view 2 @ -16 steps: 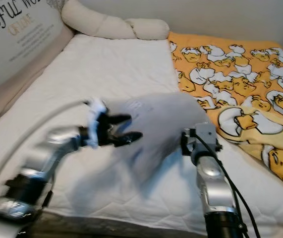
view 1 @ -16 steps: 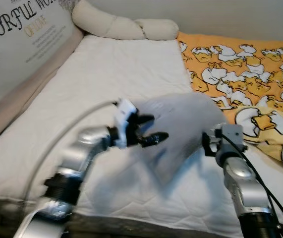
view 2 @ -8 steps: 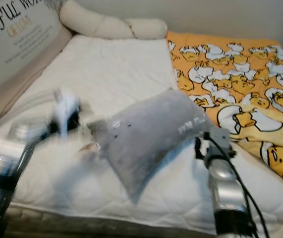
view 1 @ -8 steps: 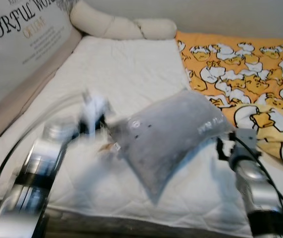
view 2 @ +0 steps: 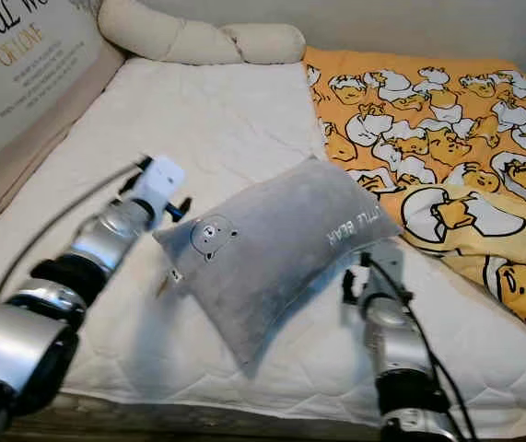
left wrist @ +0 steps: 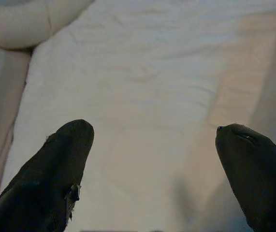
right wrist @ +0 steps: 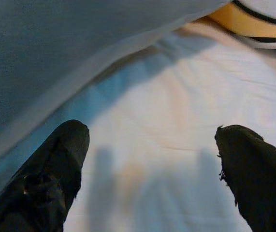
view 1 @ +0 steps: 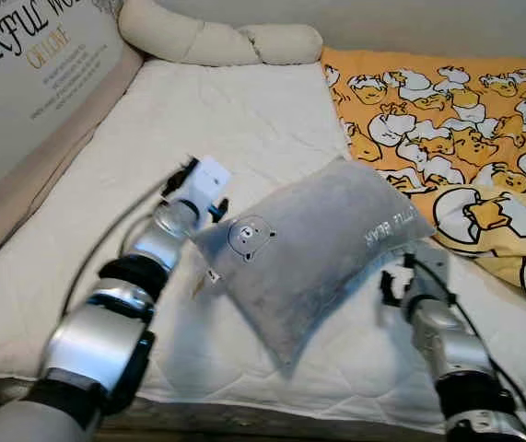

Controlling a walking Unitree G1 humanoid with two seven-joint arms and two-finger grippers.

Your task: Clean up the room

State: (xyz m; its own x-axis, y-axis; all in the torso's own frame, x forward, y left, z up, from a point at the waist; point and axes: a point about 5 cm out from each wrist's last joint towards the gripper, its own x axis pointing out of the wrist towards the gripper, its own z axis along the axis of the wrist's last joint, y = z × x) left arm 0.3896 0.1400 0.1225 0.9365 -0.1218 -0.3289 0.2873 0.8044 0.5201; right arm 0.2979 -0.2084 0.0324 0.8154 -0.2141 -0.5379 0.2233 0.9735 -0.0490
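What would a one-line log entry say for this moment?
grey pillow lying on white mattress | left gripper open, beside pillow | right gripper open, beside pillow | yellow blanket at right

We are finding soft, even daylight across the mattress (view 1: pixel 244 120), with no glare. The grey pillow (view 1: pixel 313 249) is casting a bluish shadow toward the mattress's near edge. We are seeing both head views sharp now, with slight softness on the nearest left arm. The wrist views are reading dimmer and warmer, with the bedding behind the black fingers (right wrist: pixel 46 183) out of focus.
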